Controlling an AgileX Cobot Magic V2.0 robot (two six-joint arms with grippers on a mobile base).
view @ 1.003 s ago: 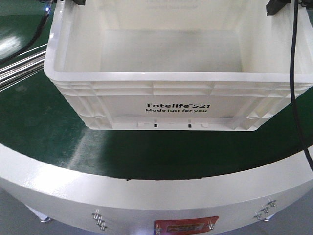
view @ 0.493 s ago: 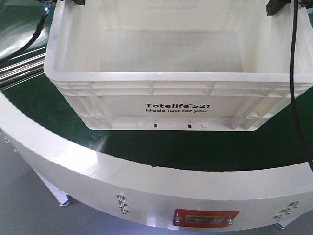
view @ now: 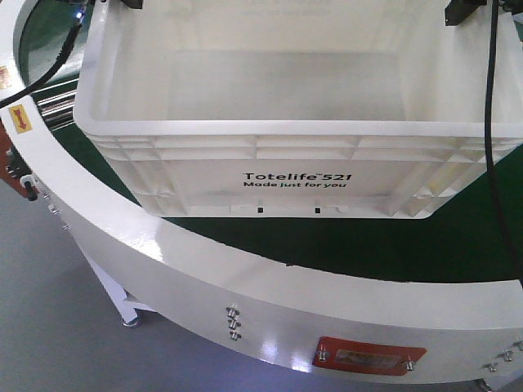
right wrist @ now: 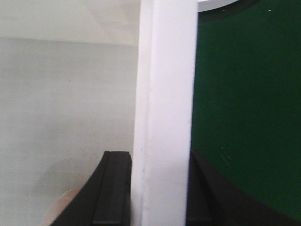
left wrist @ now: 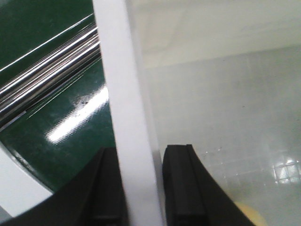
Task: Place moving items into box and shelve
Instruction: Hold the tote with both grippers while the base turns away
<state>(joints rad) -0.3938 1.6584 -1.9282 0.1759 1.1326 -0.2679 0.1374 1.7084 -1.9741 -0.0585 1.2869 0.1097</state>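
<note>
Both grippers are clamped on the box (view: pixel 294 163): the left gripper (left wrist: pixel 141 188) pinches its left wall, one black finger (left wrist: pixel 181 183) inside and one outside, and the right gripper (right wrist: pixel 162 188) pinches the right wall the same way. I see the box open-topped over the table's green surface (view: pixel 368 245), printed side nearest me, its near left corner above the white rim (view: pixel 163 261). Steel rails (left wrist: pixel 47 70) run just left of it.

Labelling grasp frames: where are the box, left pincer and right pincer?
box (view: pixel 294 181), front view, printed side wall.
left pincer (left wrist: pixel 143 157), left wrist view, between fingertips, clamping box rim.
right pincer (right wrist: pixel 160 160), right wrist view, between fingertips.
</note>
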